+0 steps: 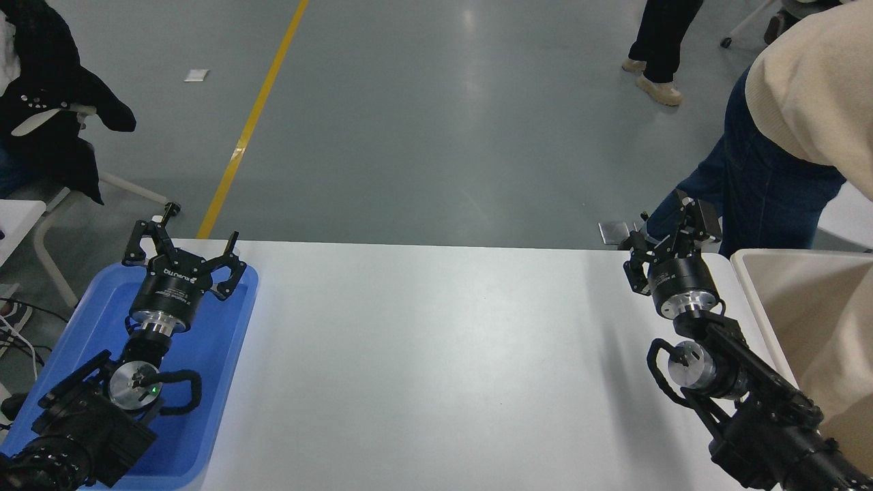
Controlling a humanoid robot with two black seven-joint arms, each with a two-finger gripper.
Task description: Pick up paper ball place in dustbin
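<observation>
My right hand [665, 235] hangs over the table's [436, 354] far right corner, fingers spread and empty, just beside the dustbin [743, 273] at the right edge. My left hand [183, 256] is parked, fingers splayed, over the blue tray [225, 354] at the left edge; no paper ball shows anywhere.

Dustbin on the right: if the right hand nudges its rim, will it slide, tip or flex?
Probably slides rather than tips: the dustbin shows a broad rectangular opening. Its thick rounded rim suggests stiff plastic, so little flex. The part of its inside that shows looks bare, so it is likely light, and the right hand could shift it easily.
</observation>
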